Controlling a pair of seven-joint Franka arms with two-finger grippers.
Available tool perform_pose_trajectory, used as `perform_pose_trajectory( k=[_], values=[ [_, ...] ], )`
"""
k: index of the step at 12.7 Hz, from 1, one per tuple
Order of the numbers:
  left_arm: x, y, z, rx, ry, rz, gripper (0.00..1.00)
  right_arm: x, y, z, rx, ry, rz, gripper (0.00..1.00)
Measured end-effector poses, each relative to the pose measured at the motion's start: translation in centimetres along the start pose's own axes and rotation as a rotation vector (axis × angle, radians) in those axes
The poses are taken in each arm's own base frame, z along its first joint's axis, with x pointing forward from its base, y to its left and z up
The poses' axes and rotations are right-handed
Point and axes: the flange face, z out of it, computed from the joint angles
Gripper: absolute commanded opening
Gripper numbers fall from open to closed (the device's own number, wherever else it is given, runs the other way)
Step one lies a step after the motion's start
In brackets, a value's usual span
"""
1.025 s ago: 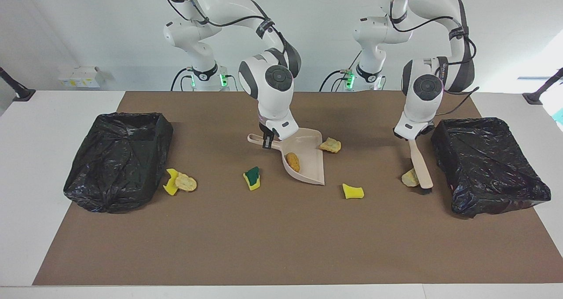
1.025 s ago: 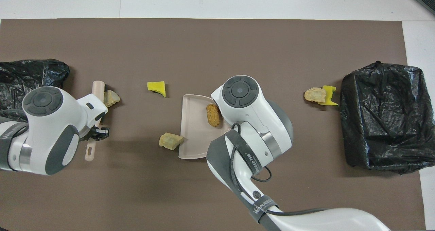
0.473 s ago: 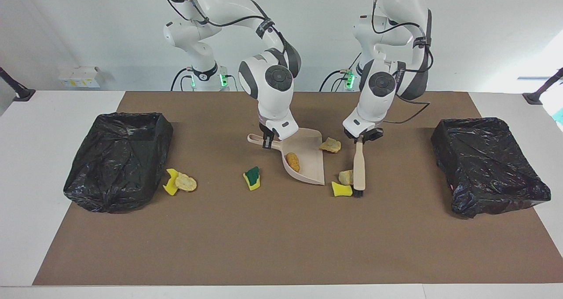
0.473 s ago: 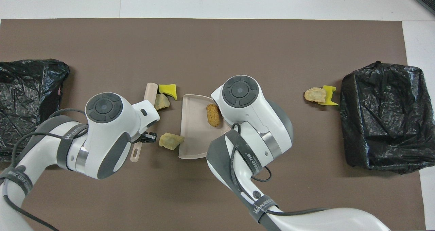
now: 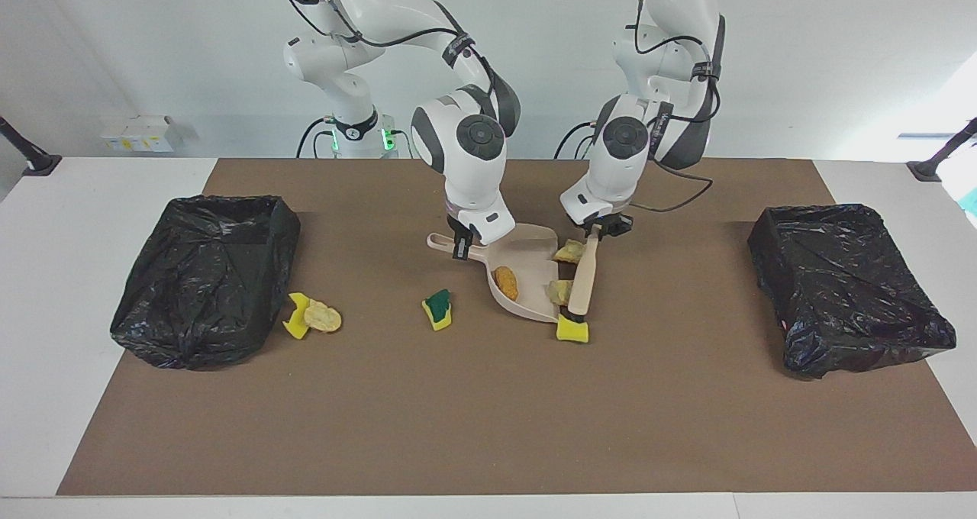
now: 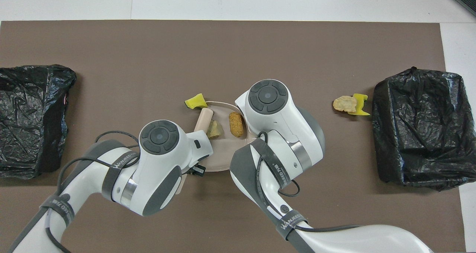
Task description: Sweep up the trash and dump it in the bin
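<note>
"Any writing you could read?"

"Only white lettering on the black straps round my arms, and I could not make it out. The two black-bagged bins (image 5: 206, 275) (image 5: 847, 282) bore none that I saw."

"How did the trash look, and where was it?"

"Small, rough pieces. An orange bread-like chunk (image 5: 506, 282) lay in the beige dustpan (image 5: 534, 250). A tan chunk (image 5: 559, 291) sat just inside the pan's mouth, against the brush (image 5: 582, 278). A yellow sponge bit (image 5: 572, 330) lay on the desk (image 5: 76, 275) at the brush head, by the pan's corner farther from me. Another tan chunk (image 5: 569, 252) lay between pan and brush handle. The green-and-yellow sponge (image 5: 438, 309) was beside the pan, toward my right arm's end; a yellow scrap (image 5: 297, 314) and a pale chunk (image 5: 323, 317) touched each other by that end's bin."

"And your end effectors?"

"My left end effector (image 5: 599, 230) was clenched on the brush handle, my right end effector (image 5: 460, 246) on the dustpan handle."

"What had changed?"

"A second earlier the brush stood by the bin at my left arm's end. It had since swept the tan chunk and the yellow bit across to the pan, which barely moved."
</note>
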Motion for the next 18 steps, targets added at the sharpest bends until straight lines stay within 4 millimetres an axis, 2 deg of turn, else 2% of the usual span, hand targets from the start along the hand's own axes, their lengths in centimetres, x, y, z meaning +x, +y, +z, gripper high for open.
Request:
perform_pose_trajectory(
  k=[2, 4, 7, 9, 11, 13, 14, 15, 16, 18],
  values=[
    [-0.4, 1.8, -0.6, -0.019, -0.007, 0.012, 0.00, 0.0, 0.0, 0.0, -0.001, 0.001, 0.000, 0.00],
    [-0.2, 1.5, -2.5, -0.030, -0.021, -0.001, 0.00, 0.0, 0.0, 0.0, -0.001, 0.001, 0.000, 0.00],
    [-0.6, -1.4, -6.4, -0.045, -0.014, -0.080, 0.00, 0.0, 0.1, 0.0, -0.008, -0.001, -0.005, 0.00],
    [-0.5, -4.7, -7.2, -0.058, -0.005, -0.146, 0.00, 0.0, 0.1, 0.0, -0.010, -0.002, -0.007, 0.00],
    [0.0, -9.0, -6.7, -0.061, -0.008, -0.209, 0.00, 0.0, 0.1, 0.0, -0.010, -0.002, -0.007, 0.00],
    [1.0, -13.1, -5.0, -0.039, -0.020, -0.203, 0.00, 0.0, 0.1, 0.0, -0.011, -0.002, -0.007, 0.00],
    [1.7, -14.5, -4.0, -0.038, -0.020, -0.188, 0.00, 0.0, 0.1, 0.0, -0.011, -0.002, -0.007, 0.00],
    [2.3, -15.0, -3.0, -0.040, -0.019, -0.168, 0.00, 0.0, 0.1, 0.0, -0.011, -0.002, -0.007, 0.00],
    [2.6, -14.7, -2.1, -0.040, -0.030, -0.142, 0.00, 0.0, 0.1, 0.0, -0.011, -0.002, -0.007, 0.00],
    [2.6, -12.8, -1.4, -0.037, -0.056, -0.082, 0.00, -0.1, 0.2, 0.0, -0.011, -0.002, -0.006, 0.00]
  ],
)
